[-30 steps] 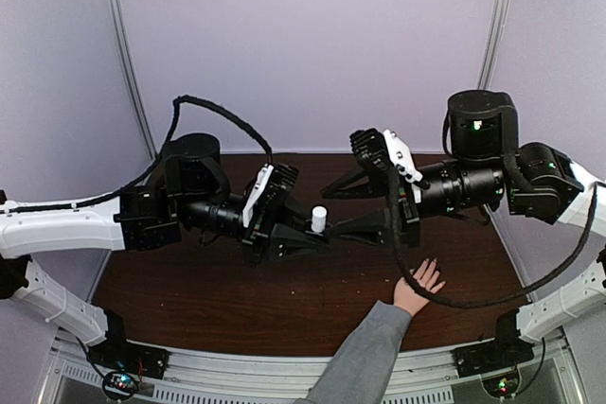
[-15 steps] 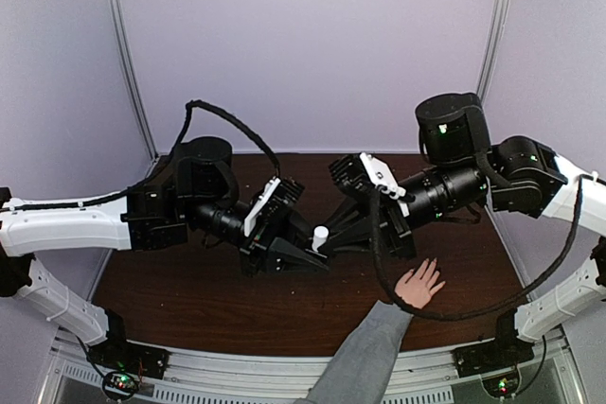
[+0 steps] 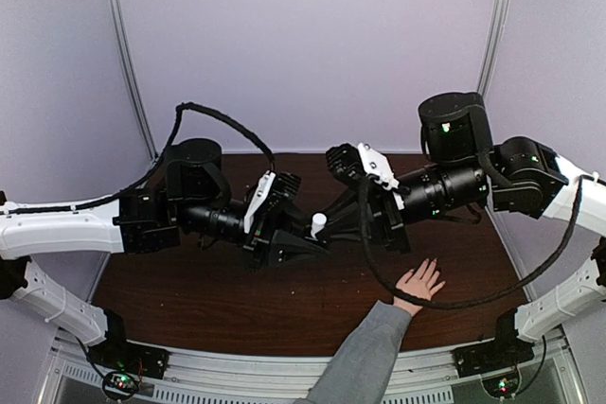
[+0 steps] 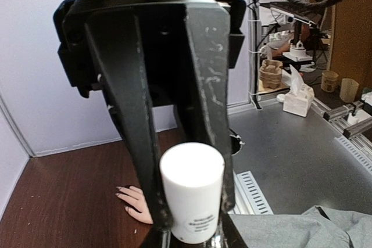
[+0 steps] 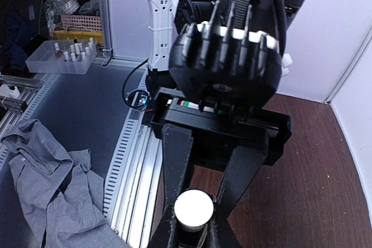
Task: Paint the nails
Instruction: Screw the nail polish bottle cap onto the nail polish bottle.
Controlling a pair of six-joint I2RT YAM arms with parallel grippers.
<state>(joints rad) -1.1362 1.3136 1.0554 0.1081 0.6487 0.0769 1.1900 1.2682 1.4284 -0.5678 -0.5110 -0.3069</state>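
Note:
A small polish bottle with a white cap [image 3: 319, 224] hangs above the middle of the brown table [image 3: 208, 295]. My left gripper [image 3: 305, 239] is shut on the bottle's dark body, low in the left wrist view under the cap [image 4: 192, 193]. My right gripper [image 3: 331, 224] comes from the opposite side, and its fingers [image 4: 136, 114] are shut on either side of the cap [image 5: 193, 207]. A light-skinned hand [image 3: 419, 283] with a grey sleeve [image 3: 365, 357] lies flat at the front right, fingers spread. Its nails [image 4: 120, 189] are tiny and apart from both grippers.
Pale partition walls [image 3: 312, 44] close in the table's back and sides. An aluminium rail [image 3: 284, 380] runs along the near edge. In the right wrist view grey cloth [image 5: 46, 166] lies on a grey surface beside a slotted rail [image 5: 131, 161].
My right gripper was open beside the cap one second ago. It has moved down slightly and shut on the cap. The left arm shifted slightly with the bottle. The hand stayed put.

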